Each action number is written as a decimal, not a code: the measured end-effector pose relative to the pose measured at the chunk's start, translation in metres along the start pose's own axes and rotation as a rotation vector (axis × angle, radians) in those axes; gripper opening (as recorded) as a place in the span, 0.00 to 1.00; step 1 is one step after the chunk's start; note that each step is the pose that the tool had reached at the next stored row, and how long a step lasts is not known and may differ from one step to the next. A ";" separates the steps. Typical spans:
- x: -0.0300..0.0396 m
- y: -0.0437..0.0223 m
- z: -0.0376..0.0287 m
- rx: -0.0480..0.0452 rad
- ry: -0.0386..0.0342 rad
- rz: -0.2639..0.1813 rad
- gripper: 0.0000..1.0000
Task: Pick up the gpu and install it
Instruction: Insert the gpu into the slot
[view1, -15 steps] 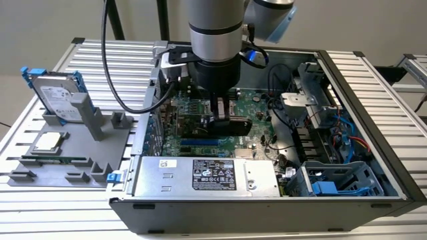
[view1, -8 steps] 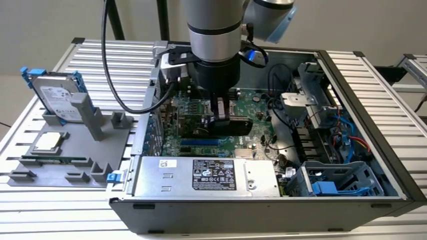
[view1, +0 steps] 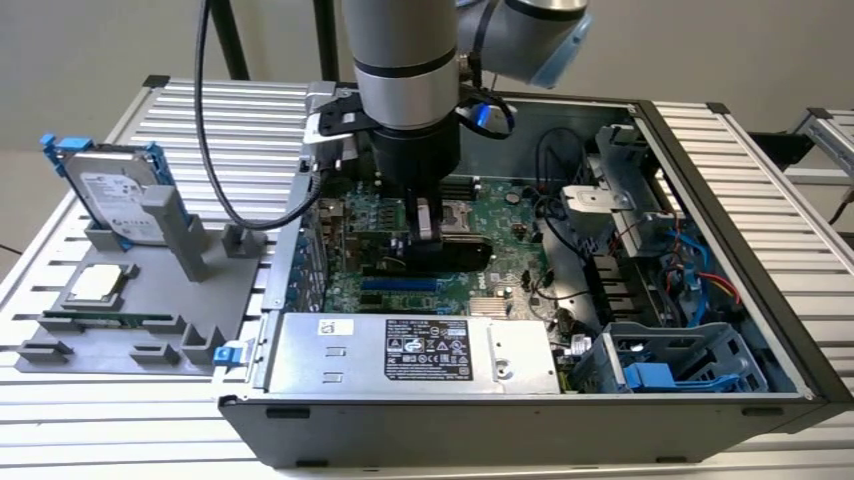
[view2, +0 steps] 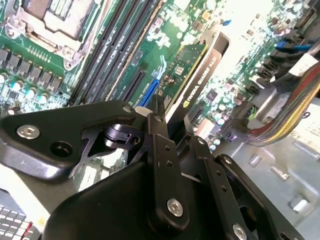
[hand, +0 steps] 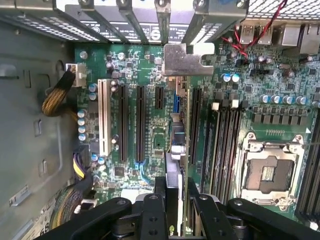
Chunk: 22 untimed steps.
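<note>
1. Pickup done: gripper (view2: 172, 117) jaws clamped on gpu (view2: 197, 75), held edge-on inside case (view1: 747, 180).
2. Gpu hangs over motherboard (hand: 150, 130), bracket (hand: 187, 60) near rear slot openings.
3. Seating unconfirmed; card looks just above slot (hand: 176, 102), not yet released.

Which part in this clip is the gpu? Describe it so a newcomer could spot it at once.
Look inside the open computer case, at the green motherboard. The gpu is the thin card held edge-on in the claw above the slots; unlike its neighbours, it has a black shroud and a silver end bracket.
</note>
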<state>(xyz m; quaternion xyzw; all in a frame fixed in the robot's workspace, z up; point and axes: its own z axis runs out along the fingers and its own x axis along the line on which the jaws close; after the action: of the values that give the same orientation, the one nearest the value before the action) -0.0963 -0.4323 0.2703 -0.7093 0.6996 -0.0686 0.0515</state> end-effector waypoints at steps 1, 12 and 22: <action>-0.0004 0.0017 0.0003 0.0009 -0.0001 0.000 0.00; -0.0014 0.0192 -0.0001 0.0021 -0.0002 0.000 0.00; -0.0016 0.0227 0.0031 0.0020 0.0000 0.000 0.00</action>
<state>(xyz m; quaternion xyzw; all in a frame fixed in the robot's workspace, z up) -0.1181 -0.4312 0.2634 -0.7092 0.6996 -0.0693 0.0522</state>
